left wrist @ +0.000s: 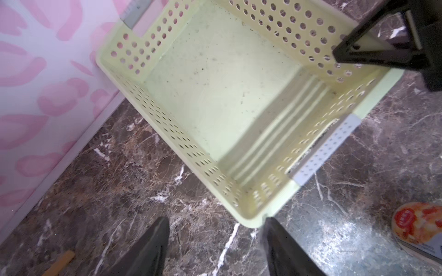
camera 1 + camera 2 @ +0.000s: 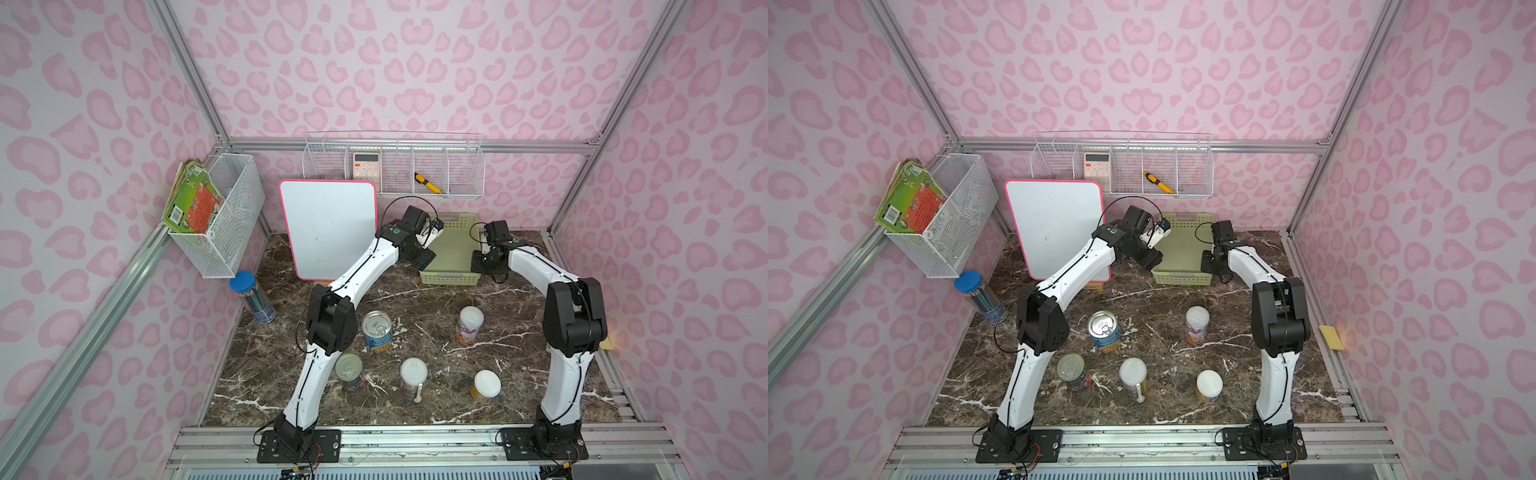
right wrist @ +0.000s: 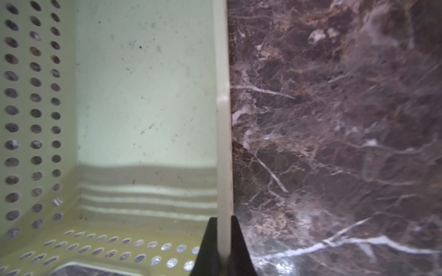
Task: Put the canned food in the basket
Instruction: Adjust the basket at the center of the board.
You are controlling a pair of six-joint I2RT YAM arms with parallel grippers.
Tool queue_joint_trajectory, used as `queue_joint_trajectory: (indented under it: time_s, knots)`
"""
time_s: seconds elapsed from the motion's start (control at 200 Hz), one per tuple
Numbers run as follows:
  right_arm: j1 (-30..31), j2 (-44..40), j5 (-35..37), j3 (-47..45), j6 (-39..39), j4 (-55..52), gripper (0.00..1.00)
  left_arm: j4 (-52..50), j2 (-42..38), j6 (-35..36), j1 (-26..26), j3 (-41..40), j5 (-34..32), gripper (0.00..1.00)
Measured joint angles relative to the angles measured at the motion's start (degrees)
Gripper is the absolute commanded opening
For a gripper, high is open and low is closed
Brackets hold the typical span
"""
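The right pincer (image 3: 223, 241) is pressed together on the basket (image 3: 222, 119). In the right wrist view its two dark fingers (image 3: 208, 248) sit one on each side of the thin pale green side wall, with the rim pinched between them. In both top views this right pincer (image 2: 482, 264) (image 2: 1209, 264) is at the right-hand edge of the basket (image 2: 451, 279) (image 2: 1181, 279), near the front corner.

The left pincer (image 1: 215, 239) is spread apart and holds nothing. Its fingers (image 1: 153, 248) show bare marble between them. One fingertip lies just beside the basket's (image 1: 167, 119) near corner, and whether it touches cannot be told. In a top view the left pincer (image 2: 426, 259) is at the left-hand edge of the basket.

The basket sits on the desk (image 2: 415, 299) in the upper middle of the frame, close to the back wall. All five cans stand upright on the desk in the lower half of the frame, well apart from the basket. The blue-and-yellow can (image 2: 377, 330) is left of centre, with the dark can (image 2: 350, 371) below it. The middle white-lidded can (image 2: 413, 376) is beside that. The lower-right white-lidded can (image 2: 486, 384) and the upper white-lidded can (image 2: 471, 324) are to the right.
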Motion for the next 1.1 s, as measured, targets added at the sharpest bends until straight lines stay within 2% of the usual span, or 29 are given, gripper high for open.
queue_joint_trajectory:
  time_s: [0.21,0.41,0.52,0.695,0.875,0.945,1.05,1.08,1.1]
  knots:
    - [0.3,0.4,-0.2,4.5,-15.7,-4.1,0.00,-0.2,-2.2,-0.3,1.8,-1.5,-4.1,0.73]
    - [-0.2,-4.8,-4.0,-1.3,-31.3,-3.1,0.00,0.0,-4.7,-0.3,3.5,-3.4,-6.7,0.76]
    - [-1.3,-3.5,-5.0,1.7,-36.9,-3.1,0.00,0.0,-4.6,-0.3,4.5,-3.5,-7.0,0.79]
    - [-1.3,0.9,-4.1,7.5,-43.5,-2.4,0.00,0.0,-3.1,1.4,5.3,-3.4,-8.1,0.79]
    - [-1.6,4.9,-4.6,10.5,-48.6,-2.8,0.09,-0.4,-2.7,1.6,5.7,-3.4,-7.8,0.80]
    - [-1.8,5.9,-4.3,10.2,-49.9,-2.8,0.22,-0.5,-2.7,1.6,5.7,-3.4,-7.7,0.80]
    - [-2.3,6.8,1.3,8.6,-51.3,-2.1,0.42,-0.4,-2.7,1.6,5.7,-3.3,-7.5,0.81]
    - [-2.5,6.8,2.2,8.2,-51.4,-1.8,0.44,-0.4,-2.6,1.6,5.7,-3.2,-7.5,0.81]
    - [-2.7,6.7,2.9,8.2,-51.3,-1.7,0.52,-0.4,-2.6,1.6,5.7,-3.2,-7.5,0.81]
